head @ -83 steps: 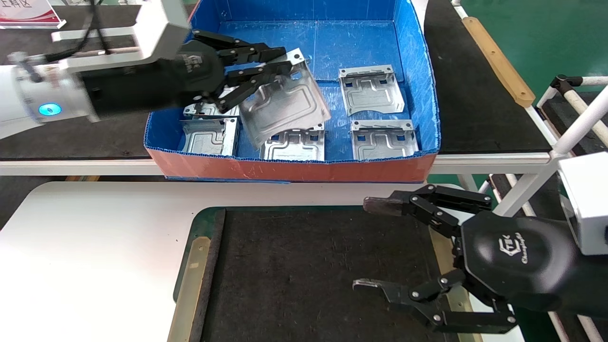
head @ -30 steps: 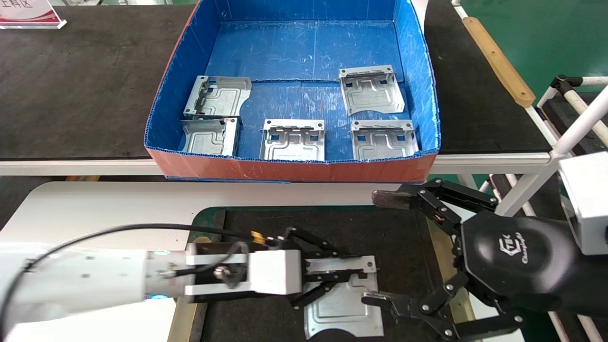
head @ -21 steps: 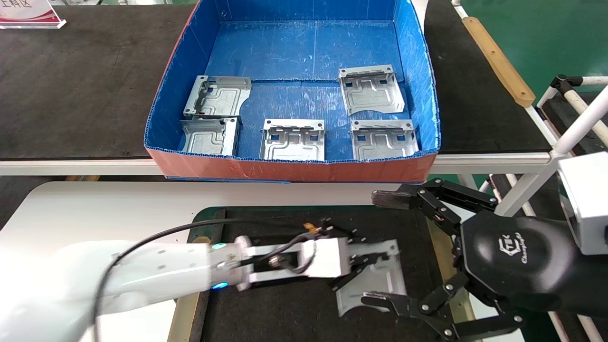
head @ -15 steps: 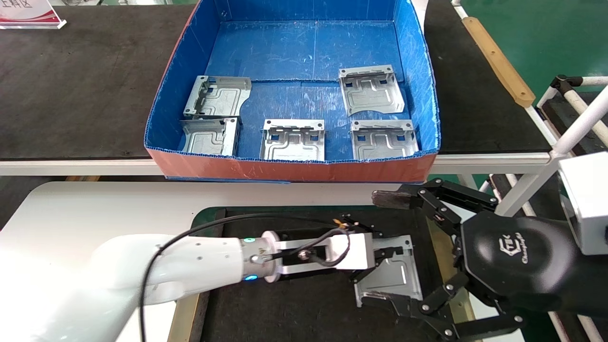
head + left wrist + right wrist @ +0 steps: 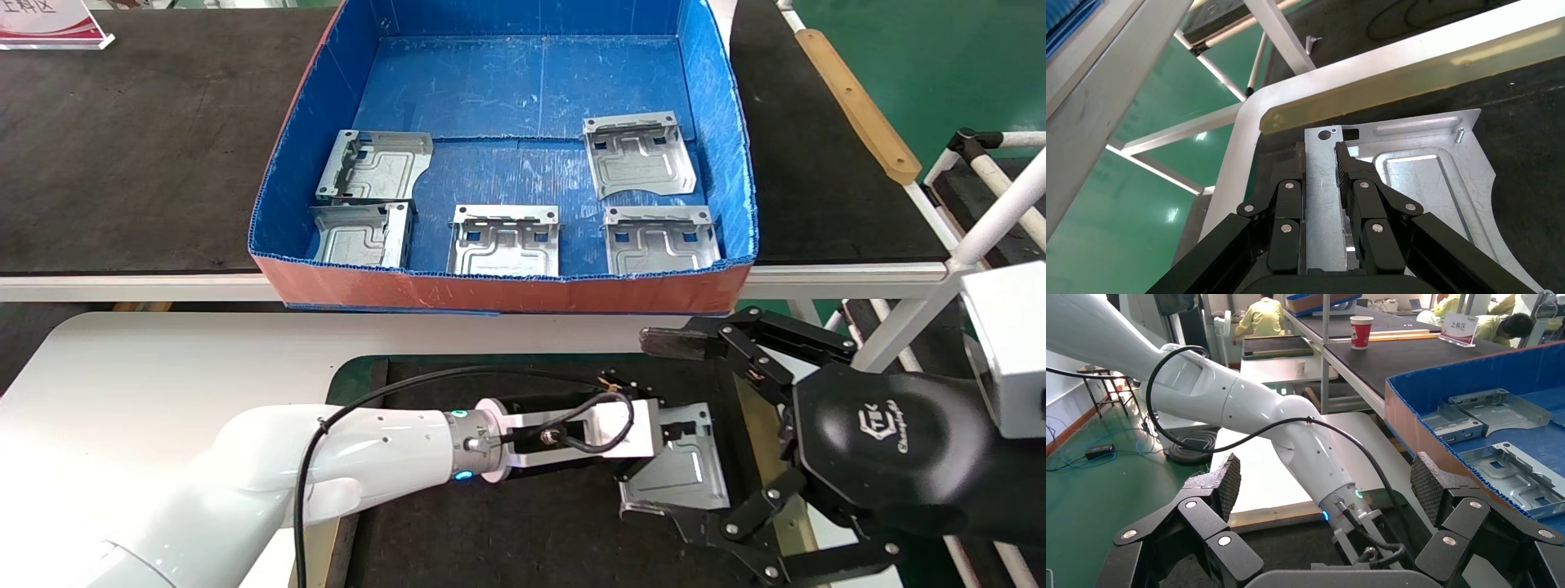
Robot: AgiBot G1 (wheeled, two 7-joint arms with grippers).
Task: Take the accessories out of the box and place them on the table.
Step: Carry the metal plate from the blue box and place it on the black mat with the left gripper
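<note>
My left gripper [image 5: 663, 457] reaches across the black mat of the table [image 5: 163, 367], its jaws closed tight on the upright side flange of one bracket [image 5: 686, 478], which is held tilted just above the mat directly under my fingertips [image 5: 1347, 168]. Thin stamped steel, it should feel light, rigid and slick, so that raised flange looks the surest hold. The plate is near square, its curved cut-out edge toward me and its flanged, holed edge away. Beyond my gripper, five more brackets [image 5: 504, 242] sit in the blue box [image 5: 719, 122]. To my right, my right gripper [image 5: 654, 425] hangs wide open and empty, its fingers on either side of the bracket.
</note>
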